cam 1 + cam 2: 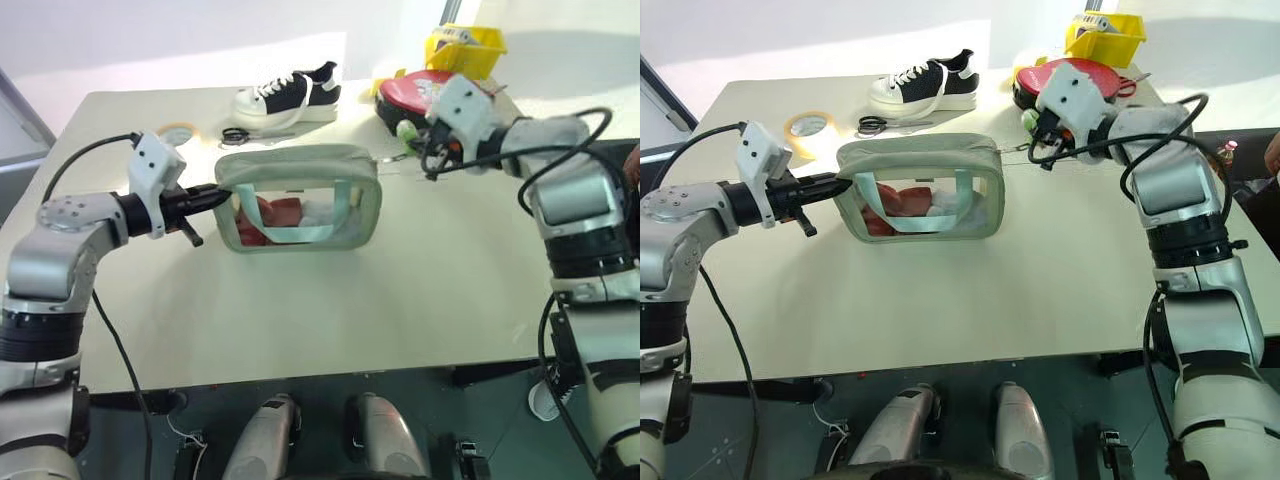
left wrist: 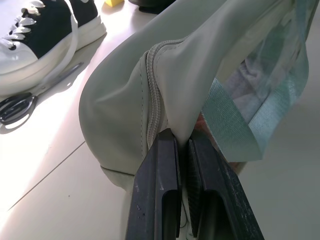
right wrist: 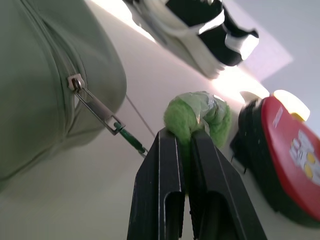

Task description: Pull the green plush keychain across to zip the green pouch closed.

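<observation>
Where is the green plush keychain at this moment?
The green plush keychain is clamped in the right gripper, just off the right end of the green pouch, in front of the red case.

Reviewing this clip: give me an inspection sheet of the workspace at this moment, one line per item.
Surface: pale table, front part bare.
Job's things: green pouch upright; zipper drawn to its end; green plush keychain stretched off that end on its cord.
Clutter: black-and-white sneaker, scissors, yellow tape roll, round red case, yellow bin.
Grippers: left gripper shut on the pouch's end; right gripper shut on the keychain.
Cables: black leads looped along both arms.
Surroundings: grey floor below the table.
</observation>
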Action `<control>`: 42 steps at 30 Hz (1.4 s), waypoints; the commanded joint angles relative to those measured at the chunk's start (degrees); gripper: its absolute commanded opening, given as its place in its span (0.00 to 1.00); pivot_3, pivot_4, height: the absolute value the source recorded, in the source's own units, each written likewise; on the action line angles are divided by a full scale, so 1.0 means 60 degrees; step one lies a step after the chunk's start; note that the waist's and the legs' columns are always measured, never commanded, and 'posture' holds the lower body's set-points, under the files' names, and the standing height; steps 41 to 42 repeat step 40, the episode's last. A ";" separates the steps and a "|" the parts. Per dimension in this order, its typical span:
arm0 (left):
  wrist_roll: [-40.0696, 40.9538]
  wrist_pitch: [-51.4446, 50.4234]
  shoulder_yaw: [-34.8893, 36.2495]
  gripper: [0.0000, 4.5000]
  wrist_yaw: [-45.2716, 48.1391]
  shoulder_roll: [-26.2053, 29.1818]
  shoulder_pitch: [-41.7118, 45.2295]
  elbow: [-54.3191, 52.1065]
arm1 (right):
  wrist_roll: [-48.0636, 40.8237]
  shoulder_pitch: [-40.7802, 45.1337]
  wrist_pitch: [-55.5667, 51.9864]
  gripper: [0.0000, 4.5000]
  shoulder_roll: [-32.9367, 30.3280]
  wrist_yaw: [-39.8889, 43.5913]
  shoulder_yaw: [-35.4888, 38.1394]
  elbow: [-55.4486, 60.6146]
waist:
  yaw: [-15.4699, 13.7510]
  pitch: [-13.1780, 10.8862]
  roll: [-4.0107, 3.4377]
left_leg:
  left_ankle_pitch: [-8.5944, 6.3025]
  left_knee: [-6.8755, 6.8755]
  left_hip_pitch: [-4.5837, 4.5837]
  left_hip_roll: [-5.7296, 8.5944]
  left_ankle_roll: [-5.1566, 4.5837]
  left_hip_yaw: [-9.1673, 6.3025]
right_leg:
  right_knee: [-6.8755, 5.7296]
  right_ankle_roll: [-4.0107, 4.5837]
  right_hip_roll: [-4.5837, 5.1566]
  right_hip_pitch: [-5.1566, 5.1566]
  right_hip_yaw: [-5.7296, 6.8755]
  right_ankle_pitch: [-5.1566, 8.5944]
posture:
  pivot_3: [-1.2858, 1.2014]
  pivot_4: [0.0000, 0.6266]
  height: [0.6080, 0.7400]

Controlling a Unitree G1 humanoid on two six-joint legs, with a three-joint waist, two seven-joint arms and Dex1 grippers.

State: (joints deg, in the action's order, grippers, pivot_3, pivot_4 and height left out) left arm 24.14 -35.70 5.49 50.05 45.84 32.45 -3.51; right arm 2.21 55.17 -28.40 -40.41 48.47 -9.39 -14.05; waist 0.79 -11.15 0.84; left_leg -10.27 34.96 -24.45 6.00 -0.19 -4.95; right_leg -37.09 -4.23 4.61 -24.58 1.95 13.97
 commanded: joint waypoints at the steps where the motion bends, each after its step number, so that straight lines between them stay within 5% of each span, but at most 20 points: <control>1: -0.0053 -0.0024 0.0066 0.00 0.0017 0.0094 0.0171 -0.0016 | 0.0335 -0.1256 -0.0260 0.01 0.0349 -0.0968 0.0083 -0.0113 | -0.0020 0.0002 0.0003 | -0.0001 0.0003 0.0000 0.0000 -0.0002 0.0000 | 0.0002 0.0000 0.0000 0.0003 0.0000 0.0000 | 0.52 0.24 1.00; 10: -0.0080 -0.0061 0.0037 0.00 0.0106 0.0167 0.0312 0.0040 | -0.0665 -0.2357 -0.1265 0.01 0.2800 -0.1880 0.0447 -0.0217 | 0.0006 0.0007 0.0009 | -0.0002 0.0016 0.0013 -0.0004 -0.0008 0.0011 | -0.0009 0.0000 -0.0012 0.0011 -0.0015 -0.0002 | 0.52 0.24 1.00; 18: -0.0104 -0.0023 0.0021 0.00 0.0083 0.0136 0.0289 0.0017 | -0.1671 -0.1315 -0.1606 0.01 0.2237 -0.0923 0.1264 0.0040 | 0.0001 0.0005 0.0005 | -0.0003 0.0013 0.0012 -0.0003 -0.0008 0.0012 | -0.0005 -0.0001 -0.0013 0.0009 -0.0015 -0.0002 | 0.52 0.24 1.00; 19: -0.0097 0.0000 0.0024 0.00 0.0125 0.0150 0.0290 0.0022 | -0.1609 -0.1131 -0.1441 0.16 0.1857 -0.0638 0.1210 -0.0058 | -0.0003 0.0004 0.0003 | -0.0003 0.0014 0.0010 -0.0002 -0.0008 0.0013 | -0.0004 -0.0001 -0.0012 0.0008 -0.0015 -0.0002 | 0.52 0.24 1.00; 22: 0.0099 -0.0063 0.0183 0.24 0.0310 0.0209 0.0351 0.0076 | -0.1555 -0.0577 -0.1006 0.44 0.0634 0.0481 0.1013 -0.0241 | -0.0038 0.0004 0.0005 | -0.0005 0.0014 0.0004 0.0002 -0.0013 0.0014 | 0.0004 -0.0003 -0.0008 0.0008 -0.0014 -0.0001 | 0.52 0.24 1.00; 27: 0.0526 -0.0307 0.0447 0.82 0.0828 0.0408 0.0491 0.0294 | -0.2261 0.0110 -0.1132 1.00 -0.0743 0.2841 0.0766 0.0377 | -0.0003 0.0001 0.0006 | -0.0014 0.0009 0.0003 -0.0003 -0.0024 0.0018 | 0.0017 -0.0007 -0.0008 0.0010 -0.0013 0.0002 | 0.52 0.24 1.00; 29: 0.0856 -0.0584 0.0656 0.98 0.1126 0.0602 0.0556 0.0333 | -0.2834 0.0296 -0.1582 1.00 -0.0940 0.3588 0.0788 0.1009 | 0.0062 0.0001 0.0005 | -0.0016 0.0008 0.0004 -0.0009 -0.0026 0.0021 | 0.0017 -0.0007 -0.0009 0.0009 -0.0013 0.0003 | 0.52 0.24 1.00; 37: 0.1335 -0.1143 0.1580 0.98 0.1570 0.1879 0.1013 0.1136 | -0.3887 0.0685 -0.2950 1.00 -0.0610 0.3368 0.0913 0.2780 | 0.0010 -0.0003 0.0006 | -0.0020 0.0007 -0.0008 -0.0020 -0.0022 0.0020 | 0.0020 -0.0004 -0.0011 -0.0007 -0.0013 0.0005 | 0.52 0.24 1.00; 42: 0.1275 -0.0977 0.1627 0.98 0.1424 0.1878 0.0734 0.0978 | -0.3815 0.0413 -0.3017 1.00 -0.0427 0.2773 0.0916 0.2927 | -0.0028 -0.0003 0.0005 | -0.0034 0.0008 -0.0007 -0.0012 -0.0010 0.0022 | 0.0040 0.0021 0.0000 0.0006 -0.0015 0.0018 | 0.52 0.24 1.00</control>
